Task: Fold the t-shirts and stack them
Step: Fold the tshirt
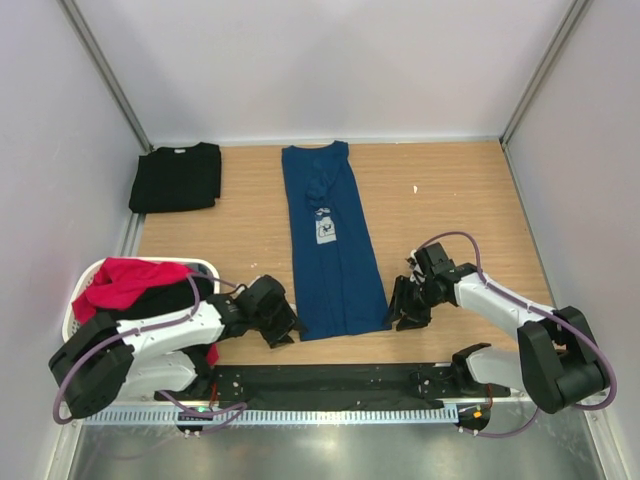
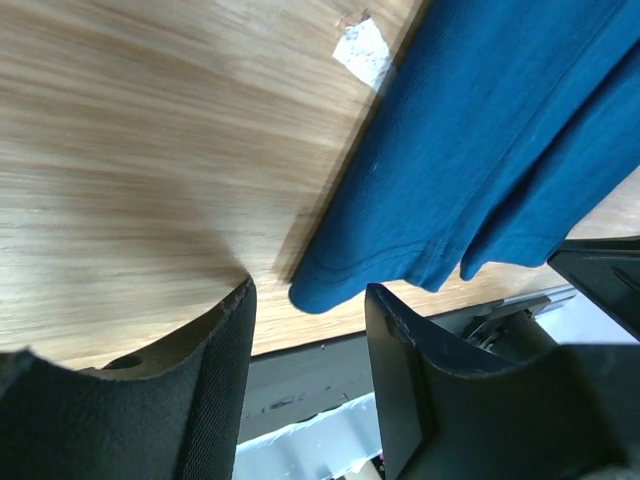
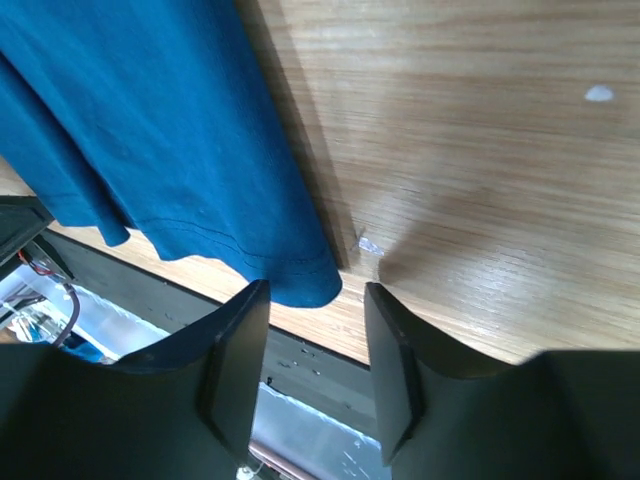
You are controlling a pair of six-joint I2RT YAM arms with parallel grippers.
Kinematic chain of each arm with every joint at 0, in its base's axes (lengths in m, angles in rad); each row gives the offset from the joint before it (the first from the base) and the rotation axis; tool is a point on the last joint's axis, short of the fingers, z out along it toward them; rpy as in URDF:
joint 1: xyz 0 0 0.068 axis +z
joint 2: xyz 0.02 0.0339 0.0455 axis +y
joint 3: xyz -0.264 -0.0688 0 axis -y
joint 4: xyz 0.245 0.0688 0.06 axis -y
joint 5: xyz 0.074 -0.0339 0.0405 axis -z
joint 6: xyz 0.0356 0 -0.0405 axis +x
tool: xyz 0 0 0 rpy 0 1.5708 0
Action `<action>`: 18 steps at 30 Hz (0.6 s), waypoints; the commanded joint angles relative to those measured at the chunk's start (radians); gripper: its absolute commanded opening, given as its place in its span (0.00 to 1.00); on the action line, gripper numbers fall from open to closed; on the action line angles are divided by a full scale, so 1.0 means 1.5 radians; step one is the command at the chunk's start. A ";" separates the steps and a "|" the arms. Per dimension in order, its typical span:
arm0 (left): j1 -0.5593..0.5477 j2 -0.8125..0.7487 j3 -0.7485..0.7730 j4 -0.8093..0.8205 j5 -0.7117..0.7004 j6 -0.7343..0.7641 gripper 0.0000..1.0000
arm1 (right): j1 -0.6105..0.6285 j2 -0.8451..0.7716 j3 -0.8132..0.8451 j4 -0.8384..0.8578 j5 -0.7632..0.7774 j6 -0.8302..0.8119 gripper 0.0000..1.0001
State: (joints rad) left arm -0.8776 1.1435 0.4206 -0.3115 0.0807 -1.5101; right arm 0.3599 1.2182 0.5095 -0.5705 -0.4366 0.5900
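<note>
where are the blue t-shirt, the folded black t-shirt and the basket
blue t-shirt [image 1: 335, 270], top view, middle of its body
black t-shirt [image 1: 176, 177], top view, centre of the fold
basket [image 1: 205, 264], top view, white rim

Bright, even light falls from above, and the top view is sharp. In the left wrist view the table [image 2: 120, 150] grain smears with blur, and the navy t-shirt [image 2: 500, 130] throws a soft shadow leftward.

White basket [image 1: 203, 264], wooden table [image 1: 450, 190]
</note>
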 commanded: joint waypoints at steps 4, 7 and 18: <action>-0.004 0.049 0.029 0.031 -0.012 0.006 0.43 | 0.003 0.009 0.005 0.033 -0.005 0.008 0.45; -0.004 0.062 0.034 0.022 -0.010 0.005 0.37 | 0.003 0.013 0.006 0.036 -0.012 0.011 0.45; -0.004 0.057 0.097 -0.075 -0.038 0.023 0.00 | 0.004 0.037 0.001 0.029 -0.058 0.038 0.01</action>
State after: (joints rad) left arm -0.8780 1.2312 0.4961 -0.3710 0.0544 -1.5047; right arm 0.3607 1.2675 0.5056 -0.5232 -0.4820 0.6243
